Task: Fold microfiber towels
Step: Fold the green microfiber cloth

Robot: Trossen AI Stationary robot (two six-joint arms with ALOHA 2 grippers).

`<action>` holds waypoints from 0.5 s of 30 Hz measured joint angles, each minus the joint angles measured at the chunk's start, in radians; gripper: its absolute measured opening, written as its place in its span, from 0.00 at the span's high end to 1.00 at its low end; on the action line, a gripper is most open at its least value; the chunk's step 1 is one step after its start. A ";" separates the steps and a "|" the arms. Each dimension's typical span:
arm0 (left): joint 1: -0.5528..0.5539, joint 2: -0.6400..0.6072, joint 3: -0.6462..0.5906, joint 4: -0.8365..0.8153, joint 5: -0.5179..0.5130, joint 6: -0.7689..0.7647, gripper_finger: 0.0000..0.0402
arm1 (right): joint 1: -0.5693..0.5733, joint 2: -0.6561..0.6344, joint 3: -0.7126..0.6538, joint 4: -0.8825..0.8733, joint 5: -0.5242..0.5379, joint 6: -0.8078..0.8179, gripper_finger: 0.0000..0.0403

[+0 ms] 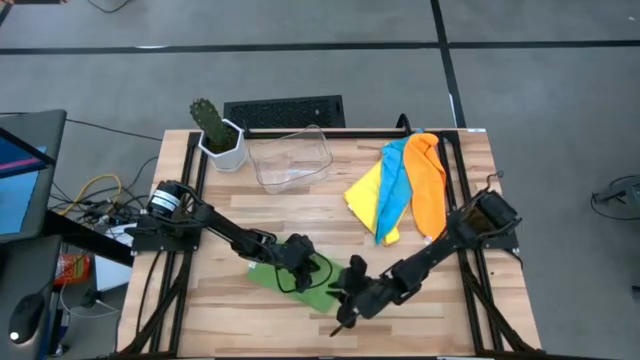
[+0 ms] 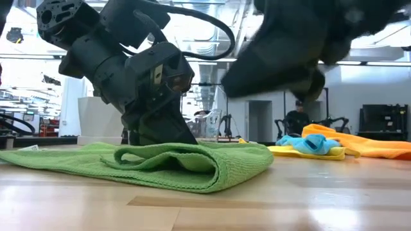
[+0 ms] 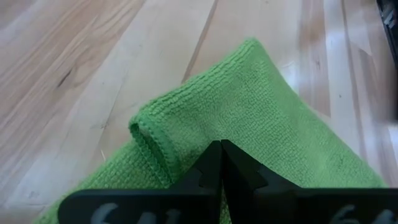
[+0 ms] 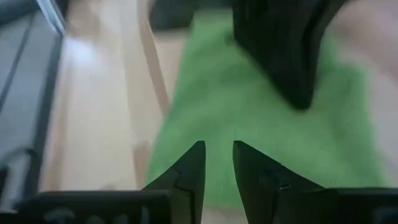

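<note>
1. We see the green towel (image 1: 297, 281) folded over on itself at the table's front middle, lying flat on the wood w/ a rounded fold edge facing the low cam.
2. Our left gripper (image 1: 300, 252) sits on the green towel's top layer, fingers (image 3: 211, 168) pressed fully together; whether cloth is pinched betw. them we can't tell, since the tips just meet over the fabric.
3. Our right gripper (image 1: 352, 290) is at the towel's right edge, low over it. Its fingers (image 4: 189, 171) stand partly apart w/ a narrow gap, green cloth showing behind the gap; we see nothing clamped in it.
4. The two grippers are near each other, left one just beside the right across the towel.
5. Further back on the right side lie the other three: yellow towel (image 1: 366, 190), blue towel (image 1: 394, 190) draped over it, orange towel (image 1: 428, 182) just beside, all touching in one loose heap.
6. A clear bin (image 1: 290, 158) stands at back centre, w/ a potted cactus (image 1: 216, 132) at the back left corner.
7. Table (image 1: 300, 210) is pale wood planks.
</note>
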 joint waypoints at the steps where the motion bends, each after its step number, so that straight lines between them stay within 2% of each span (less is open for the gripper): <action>1: 0.001 0.000 0.000 0.000 0.001 0.000 1.00 | -0.002 0.023 0.003 0.002 -0.020 0.003 0.74; 4: 0.004 0.000 0.000 -0.001 0.004 0.000 1.00 | -0.009 0.106 0.032 0.043 -0.097 0.022 0.74; 8: 0.029 -0.031 -0.001 -0.021 0.065 0.019 1.00 | -0.014 0.168 0.063 0.054 -0.183 0.078 0.74; 11: 0.058 -0.112 -0.001 -0.070 0.095 0.035 1.00 | -0.016 0.167 0.062 0.053 -0.184 0.114 0.74; 15: 0.092 -0.297 0.000 -0.228 0.077 0.112 1.00 | -0.016 0.131 0.055 0.018 -0.171 0.092 0.74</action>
